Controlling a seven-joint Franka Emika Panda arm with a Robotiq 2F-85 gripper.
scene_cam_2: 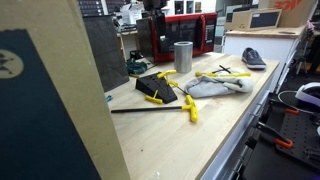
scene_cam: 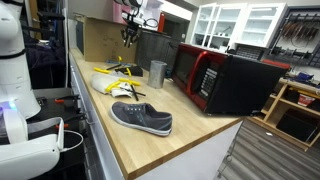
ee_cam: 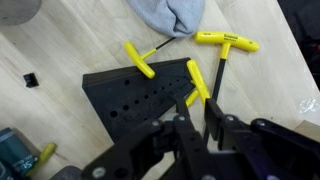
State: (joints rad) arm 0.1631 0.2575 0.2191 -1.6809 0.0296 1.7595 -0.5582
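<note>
Wrist view is showing me the gripper point(ee_cam: 200, 124) hovering with its jaws nearly together; they are not pinching anything. At its twelve o'clock, a hex key point(ee_cam: 198, 80) with a glossy yellow T-handle is lying against the matte black, hole-drilled wedge rack point(ee_cam: 130, 100).

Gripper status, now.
Gripper: jaws close together above the black key stand. A yellow-handled hex key runs up between the fingertips, but it is not gripped.

Black wedge-shaped plastic holder point(ee_cam: 140, 95): slanting row of graded holes, plus a few others. T-handle hex key point(ee_cam: 200, 82): yellow handle, black shaft. Crumpled fabric cloth point(ee_cam: 170, 15): plain grey. Wooden countertop point(ee_cam: 70, 45): pale tan.
</note>
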